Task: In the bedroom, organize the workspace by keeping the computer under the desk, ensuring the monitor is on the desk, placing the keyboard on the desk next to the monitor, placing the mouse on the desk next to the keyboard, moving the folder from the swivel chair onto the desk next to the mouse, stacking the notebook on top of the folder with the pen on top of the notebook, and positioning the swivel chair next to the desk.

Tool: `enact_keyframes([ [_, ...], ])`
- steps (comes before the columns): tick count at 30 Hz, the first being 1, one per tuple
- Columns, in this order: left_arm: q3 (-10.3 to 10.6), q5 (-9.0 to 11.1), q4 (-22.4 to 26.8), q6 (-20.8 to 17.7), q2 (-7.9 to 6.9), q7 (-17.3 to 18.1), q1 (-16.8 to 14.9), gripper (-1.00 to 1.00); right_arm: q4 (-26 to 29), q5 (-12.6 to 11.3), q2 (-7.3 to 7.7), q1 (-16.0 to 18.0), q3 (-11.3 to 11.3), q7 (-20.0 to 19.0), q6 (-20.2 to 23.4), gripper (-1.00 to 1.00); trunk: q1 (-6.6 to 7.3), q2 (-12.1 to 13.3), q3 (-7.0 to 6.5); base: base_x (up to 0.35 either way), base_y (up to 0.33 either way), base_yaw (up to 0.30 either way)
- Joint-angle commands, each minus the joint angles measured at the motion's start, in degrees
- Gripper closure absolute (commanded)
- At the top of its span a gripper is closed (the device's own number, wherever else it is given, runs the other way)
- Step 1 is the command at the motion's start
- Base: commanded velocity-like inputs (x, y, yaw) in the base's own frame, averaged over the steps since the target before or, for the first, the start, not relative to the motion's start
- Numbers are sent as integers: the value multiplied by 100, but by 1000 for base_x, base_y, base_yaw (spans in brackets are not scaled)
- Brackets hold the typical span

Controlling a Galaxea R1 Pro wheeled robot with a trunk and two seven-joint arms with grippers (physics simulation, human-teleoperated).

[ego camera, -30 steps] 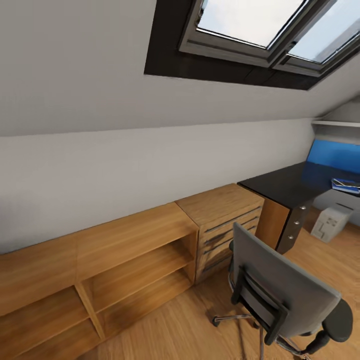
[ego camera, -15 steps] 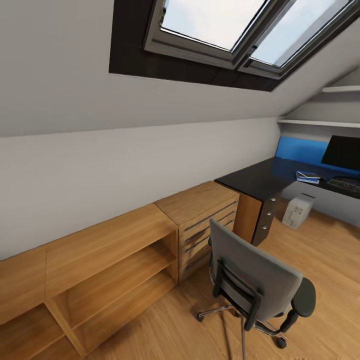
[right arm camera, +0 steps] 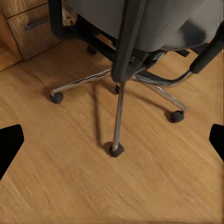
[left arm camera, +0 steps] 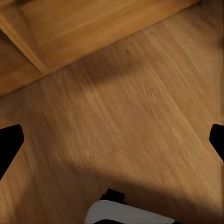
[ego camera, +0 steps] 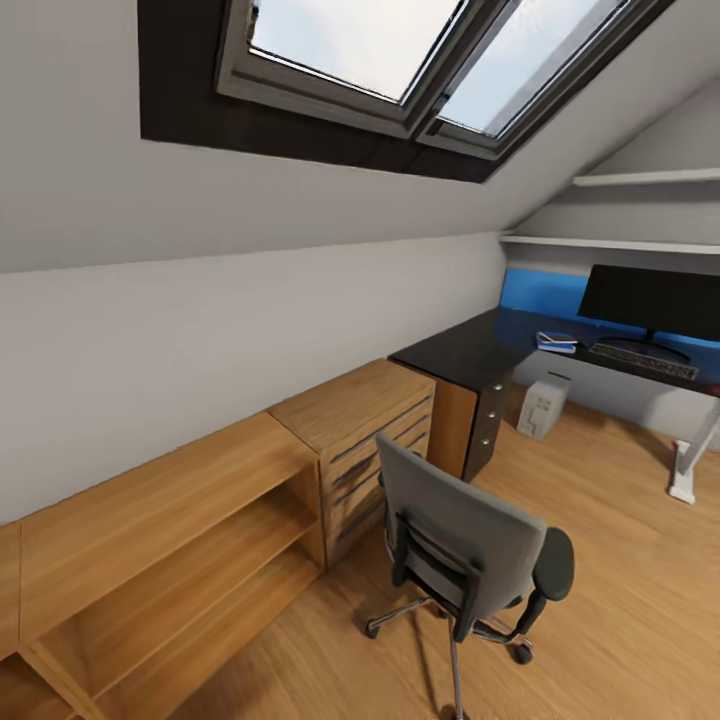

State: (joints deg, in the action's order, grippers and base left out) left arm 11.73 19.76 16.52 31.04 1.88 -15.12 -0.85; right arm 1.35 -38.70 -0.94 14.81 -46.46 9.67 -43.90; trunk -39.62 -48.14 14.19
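Chair (ego camera: 470,540) on bare floor (ego camera: 620,560) short of desk (ego camera: 470,352), both pincers (left arm camera: 112,140) (right arm camera: 112,140) spread wide, holding nothing.

You have no readable text, label, brand, number or sign anywhere here; the computer (ego camera: 543,405) carries dark markings on its side, but they are too small to make out.

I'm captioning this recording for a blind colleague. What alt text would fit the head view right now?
A grey swivel chair stands on a wood floor, its back to the camera, apart from a black desk carrying a monitor and keyboard, with a white computer under it. Light wood shelving lines the wall beneath skylights.
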Motion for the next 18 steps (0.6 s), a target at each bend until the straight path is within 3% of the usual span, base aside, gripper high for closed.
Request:
enact_keyframes([
  [1, 49, 27, 1, 17, -3, -43, -3, -100, -3, 2, -2, 5, -48, 53, -3, -100, -1, -6, 8, 85, 64, -278],
  [12, 49, 27, 1, 17, -3, -44, -3, -100, -3, 2, -2, 5, -52, 53, 13, -100, -1, -6, 8, 249, 161, -278],
  [18, 44, 27, 1, 17, -3, -45, -3, -100, -3, 2, -2, 5, -51, 53, 13, -100, -1, -6, 8, 73, 50, -278],
])
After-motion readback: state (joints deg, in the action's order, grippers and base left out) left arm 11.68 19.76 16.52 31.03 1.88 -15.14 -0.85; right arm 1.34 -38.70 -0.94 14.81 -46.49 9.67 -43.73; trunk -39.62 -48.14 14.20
